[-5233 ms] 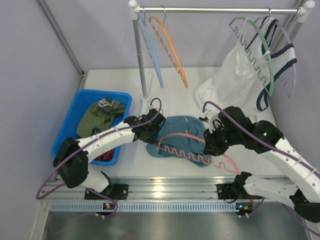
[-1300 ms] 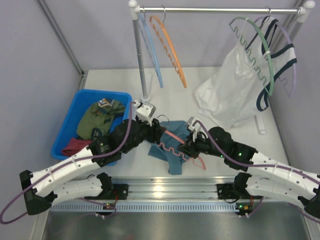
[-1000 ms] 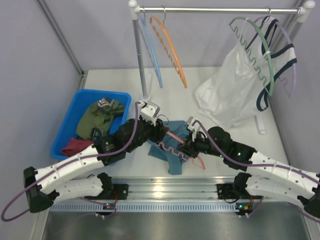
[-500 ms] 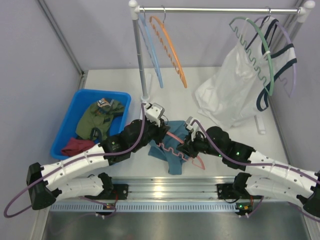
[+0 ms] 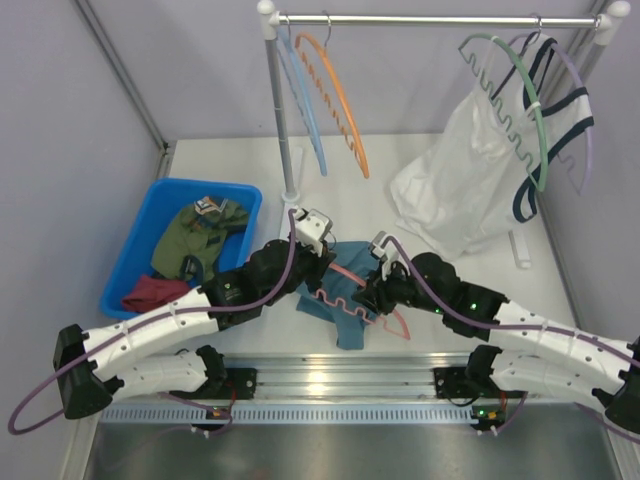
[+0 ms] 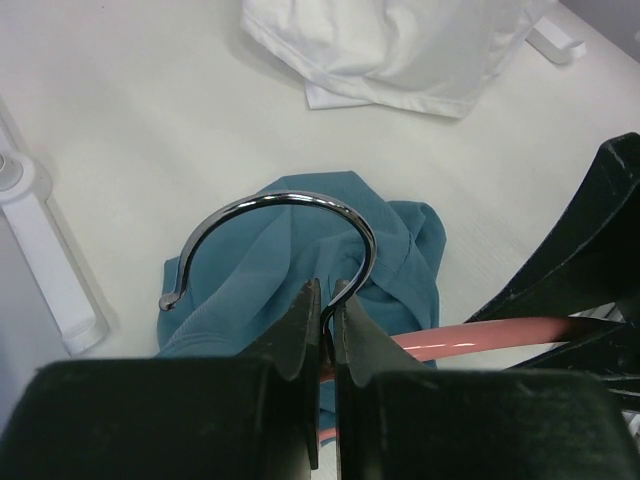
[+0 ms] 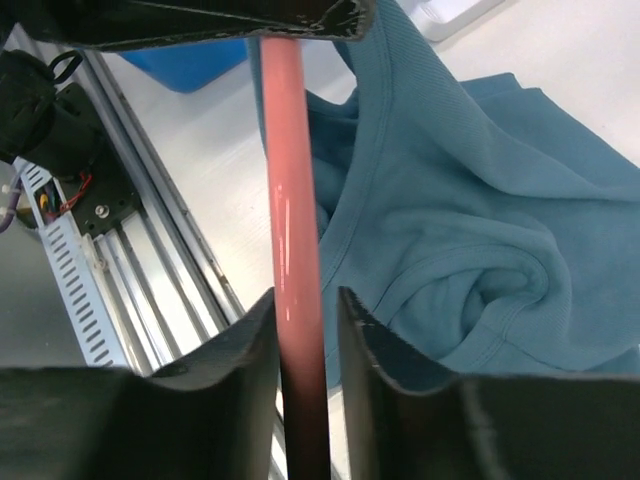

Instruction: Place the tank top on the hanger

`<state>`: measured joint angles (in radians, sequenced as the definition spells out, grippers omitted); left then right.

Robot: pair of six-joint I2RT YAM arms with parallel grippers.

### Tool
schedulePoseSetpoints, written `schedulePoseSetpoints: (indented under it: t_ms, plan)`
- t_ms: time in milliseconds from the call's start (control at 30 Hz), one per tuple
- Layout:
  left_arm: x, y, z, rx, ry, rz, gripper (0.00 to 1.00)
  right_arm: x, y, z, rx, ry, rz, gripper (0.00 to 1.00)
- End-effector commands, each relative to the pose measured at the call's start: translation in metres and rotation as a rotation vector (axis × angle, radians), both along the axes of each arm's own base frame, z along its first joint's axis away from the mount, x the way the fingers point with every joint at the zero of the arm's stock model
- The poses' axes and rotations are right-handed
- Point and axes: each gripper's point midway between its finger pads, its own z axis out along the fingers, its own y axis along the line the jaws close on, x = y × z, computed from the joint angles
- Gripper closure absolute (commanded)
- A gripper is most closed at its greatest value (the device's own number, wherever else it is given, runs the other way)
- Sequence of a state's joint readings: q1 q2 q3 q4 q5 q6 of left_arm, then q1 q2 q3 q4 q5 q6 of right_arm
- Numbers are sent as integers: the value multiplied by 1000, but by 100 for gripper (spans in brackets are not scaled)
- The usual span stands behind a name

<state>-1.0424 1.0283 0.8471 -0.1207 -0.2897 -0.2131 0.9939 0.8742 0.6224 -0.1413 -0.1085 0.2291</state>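
Observation:
The teal-blue tank top (image 5: 348, 283) lies crumpled on the table between my two arms, with the salmon-pink hanger (image 5: 352, 304) threaded through it. My left gripper (image 5: 318, 262) is shut on the stem of the hanger's metal hook (image 6: 290, 197), the fingers (image 6: 303, 320) pinching the wire just above the tank top (image 6: 255, 270). My right gripper (image 5: 368, 294) straddles the hanger's pink bar (image 7: 293, 200). In the right wrist view the gripper (image 7: 306, 296) stands slightly open, the bar against one finger with a gap to the other. Tank top fabric (image 7: 480, 200) lies bunched beside it.
A blue bin (image 5: 131, 262) with an olive garment (image 5: 200, 232) sits at the left. The rack's pole (image 5: 280, 110) stands behind, carrying an orange hanger (image 5: 340, 100) and a green hanger (image 5: 532, 105) with a white top (image 5: 465, 175). The metal rail (image 5: 330, 375) runs along the near edge.
My left gripper has moved right to the hook and shut on its stem. The right jaws have eased off the pink bar. The tank top has shifted, its right side drawn in to the left.

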Motion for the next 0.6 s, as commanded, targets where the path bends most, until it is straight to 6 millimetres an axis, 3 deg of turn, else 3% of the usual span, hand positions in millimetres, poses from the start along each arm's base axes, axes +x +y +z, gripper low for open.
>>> schedulePoseSetpoints:
  t_ms: [0,67,267,400,567]
  plan:
    - [3,-3,27,-71,-52,12,100,14,8,31,68,-58,-58,68]
    - [3,-3,29,-69,-59,10,100,18,4,29,50,-57,-89,61]
    - [9,-4,29,-48,-76,32,100,33,-7,33,17,-58,-202,52]
    - [15,-4,29,-27,-87,56,100,46,-25,51,9,-79,-327,40]
    - [26,-1,35,-27,-110,121,100,46,-52,75,13,-106,-410,36]
